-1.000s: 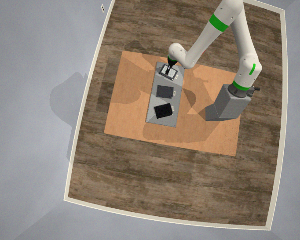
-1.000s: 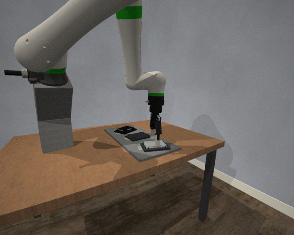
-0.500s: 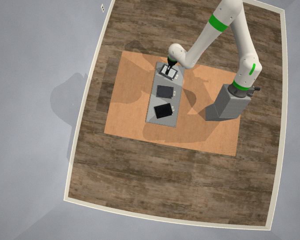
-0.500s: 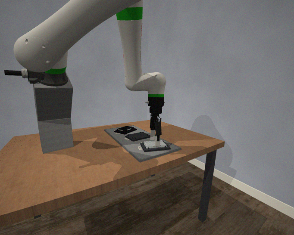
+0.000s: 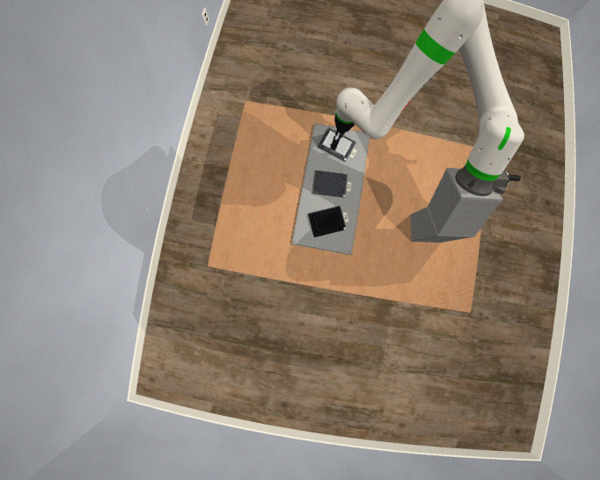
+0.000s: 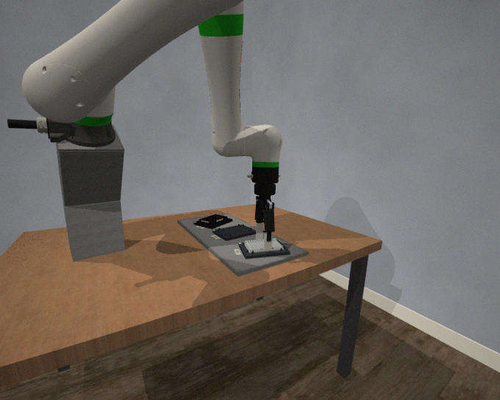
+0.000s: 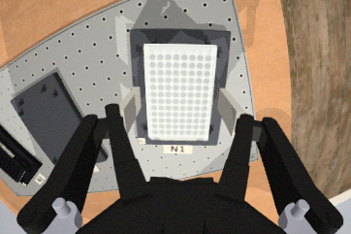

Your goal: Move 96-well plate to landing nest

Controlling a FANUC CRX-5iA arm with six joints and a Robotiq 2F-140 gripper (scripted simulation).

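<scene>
The white 96-well plate M06 (image 7: 179, 92) sits flat in the dark plate nest N1 (image 7: 179, 39), with the N1 label (image 7: 178, 149) on the deck just in front of it. My gripper (image 7: 179, 97) is open and low over the plate. One finger pad stands on each side of the plate's long sides, near its label end, with a small gap on each side. The plate also shows in the overhead view (image 5: 337, 145) and the side view (image 6: 263, 246). The empty dark grey nest (image 5: 330, 183) is in the middle of the deck. The black plate M09 (image 5: 324, 221) lies on the far nest.
The three nests stand in a row on a grey perforated deck (image 5: 331, 191) on the wooden table. The robot's grey pedestal (image 5: 456, 207) stands on the table beside the deck. The table edge (image 6: 328, 258) is close to N1.
</scene>
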